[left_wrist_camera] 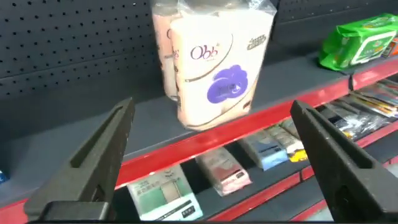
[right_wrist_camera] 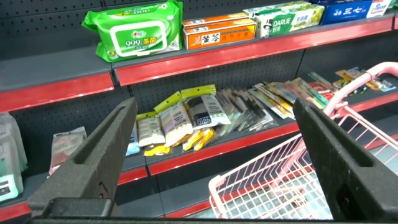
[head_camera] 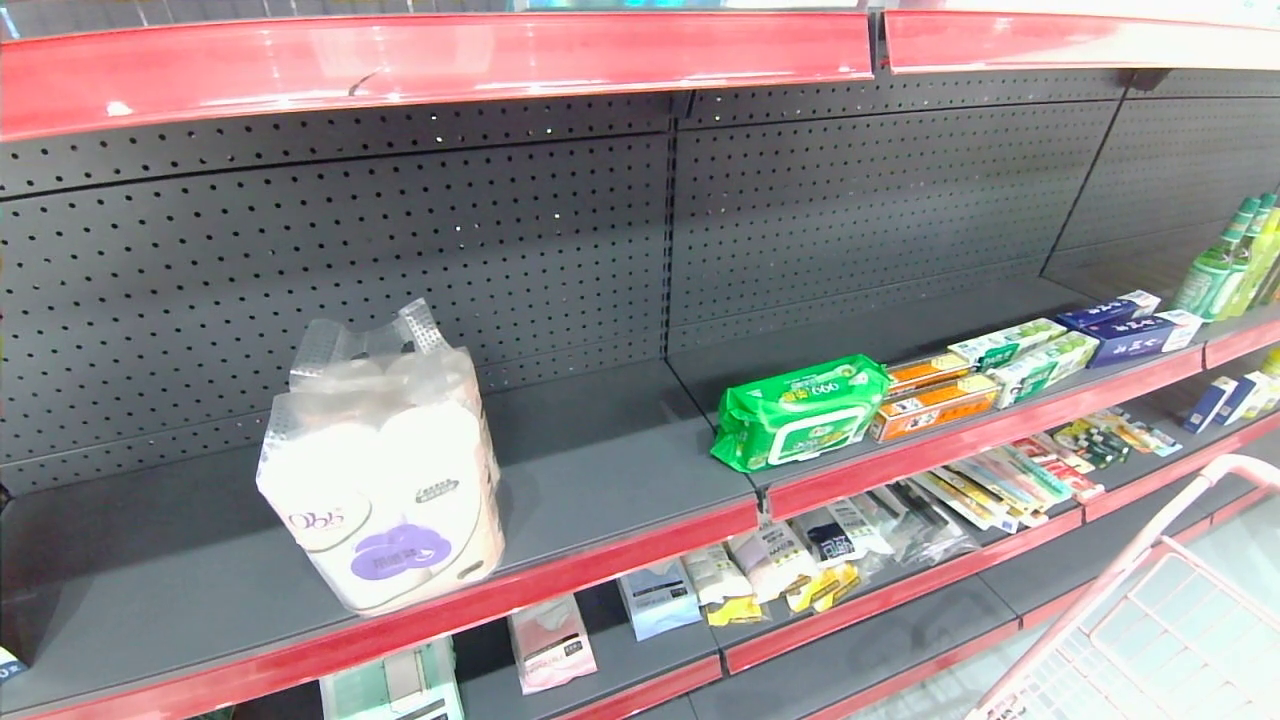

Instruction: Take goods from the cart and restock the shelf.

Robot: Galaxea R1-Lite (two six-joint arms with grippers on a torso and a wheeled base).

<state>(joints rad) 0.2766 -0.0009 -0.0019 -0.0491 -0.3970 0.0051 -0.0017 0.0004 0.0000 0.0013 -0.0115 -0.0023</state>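
Observation:
A clear-wrapped pack of toilet paper rolls [head_camera: 385, 470] with purple print stands on the dark shelf board [head_camera: 600, 460] near its red front lip. The left wrist view has the same pack [left_wrist_camera: 214, 62] ahead of my left gripper [left_wrist_camera: 211, 158], which is open and empty, held in front of the red lip and apart from the pack. My right gripper [right_wrist_camera: 214, 155] is also open and empty, hanging above the pink wire cart [right_wrist_camera: 280, 180]. The cart [head_camera: 1150, 620] sits at the lower right of the head view.
A green wet-wipe pack [head_camera: 795, 410], orange boxes [head_camera: 935, 395], toothpaste boxes [head_camera: 1030, 355] and blue boxes [head_camera: 1125, 325] line the shelf to the right. Green bottles [head_camera: 1235, 255] stand at far right. Lower shelves hold packets [head_camera: 760, 565] and toothbrushes [head_camera: 1000, 480]. Shelf space lies open around the toilet paper.

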